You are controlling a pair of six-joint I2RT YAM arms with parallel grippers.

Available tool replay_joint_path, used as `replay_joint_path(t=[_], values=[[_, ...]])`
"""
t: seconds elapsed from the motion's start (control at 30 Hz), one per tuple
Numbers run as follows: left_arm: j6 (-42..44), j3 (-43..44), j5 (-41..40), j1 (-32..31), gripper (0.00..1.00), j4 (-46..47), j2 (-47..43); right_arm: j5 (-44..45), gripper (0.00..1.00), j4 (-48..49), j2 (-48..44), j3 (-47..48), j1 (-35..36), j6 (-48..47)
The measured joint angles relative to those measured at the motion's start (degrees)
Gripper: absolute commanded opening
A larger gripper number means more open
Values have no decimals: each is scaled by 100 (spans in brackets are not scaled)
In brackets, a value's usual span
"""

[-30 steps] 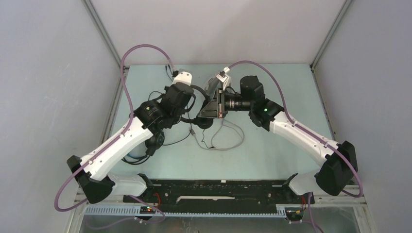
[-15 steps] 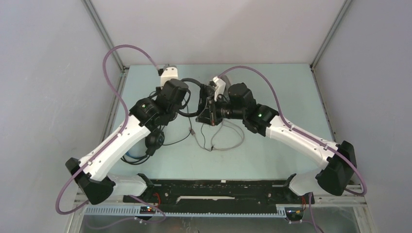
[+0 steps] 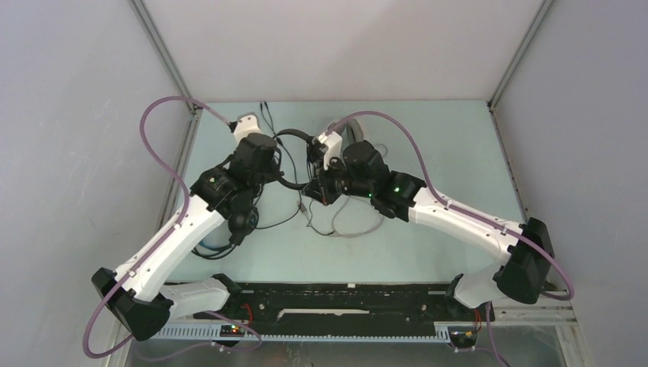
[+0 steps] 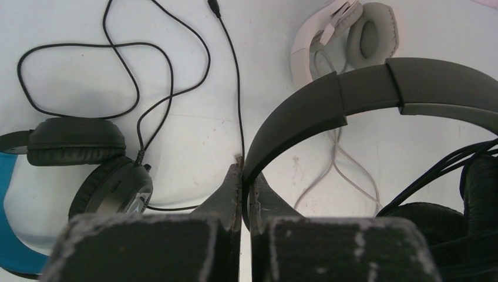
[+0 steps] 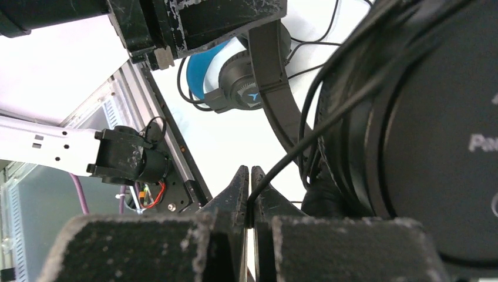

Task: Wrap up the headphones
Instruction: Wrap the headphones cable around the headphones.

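Observation:
The all-black headphones [image 4: 364,88] hang between my two grippers above the table. My left gripper [image 4: 244,176] is shut on the middle of their black headband. My right gripper [image 5: 250,179] is shut on their thin black cable [image 5: 293,147], close beside the big black earcup [image 5: 446,141]. The cable shows several turns around that earcup. The black headphones with the blue headband [image 4: 88,170] lie on the table to the left, their cable [image 4: 135,76] loose. The white-grey headphones [image 4: 352,35] lie at the back. In the top view both grippers meet near the table's middle [image 3: 306,172].
A loose grey cable [image 3: 359,218] loops on the table just in front of the right gripper. The blue-band headphones [image 3: 237,222] lie under the left forearm. The enclosure walls stand left, right and behind, and the black base rail [image 3: 344,302] runs along the near edge.
Both wrists have shifted left, taking the black headphones with them. The right gripper has swung down towards the table and closed fully on the thin cable.

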Motion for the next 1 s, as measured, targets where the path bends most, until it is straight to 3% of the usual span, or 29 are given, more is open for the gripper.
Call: replay_joint_path(t=[0.4, 0.57, 0.87, 1.0], values=[[-203, -70, 201, 9, 0, 144, -4, 389, 0, 343, 251, 22, 214, -315], [-295, -151, 387, 190, 0, 144, -52, 516, 13, 308, 313, 24, 221, -553], [-505, -184, 638, 315, 0, 358, -415, 702, 13, 551, 179, -439, 380, -1113], [-525, -184, 732, 321, 0, 358, -450, 785, 18, 992, 17, -785, 380, -1309]])
